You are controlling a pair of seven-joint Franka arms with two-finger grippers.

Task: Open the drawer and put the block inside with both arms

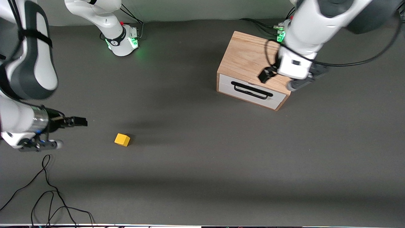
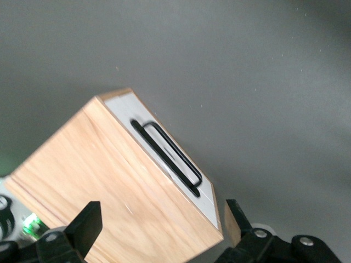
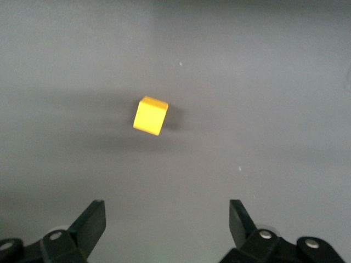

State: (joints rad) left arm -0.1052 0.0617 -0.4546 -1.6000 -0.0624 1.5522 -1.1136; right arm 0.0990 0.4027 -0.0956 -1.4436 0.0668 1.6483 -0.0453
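The drawer (image 1: 253, 91) is shut in the oak cabinet (image 1: 246, 57), its white front and black bar handle (image 1: 251, 90) facing the front camera. My left gripper (image 1: 279, 80) hovers open over the cabinet's top, close to its front edge. The left wrist view shows the cabinet's top (image 2: 109, 186) and the handle (image 2: 167, 156) past the empty left gripper (image 2: 163, 222). The yellow block (image 1: 122, 139) lies on the grey table toward the right arm's end. My right gripper (image 1: 68, 133) hangs open beside it, a short way off. In the right wrist view the block (image 3: 151, 115) sits ahead of the open right gripper (image 3: 167, 219).
Loose black cables (image 1: 47, 196) trail over the table near the front camera at the right arm's end. The right arm's green-lit base (image 1: 123, 41) stands at the table's back edge. The left arm's base (image 1: 281, 31) is close beside the cabinet.
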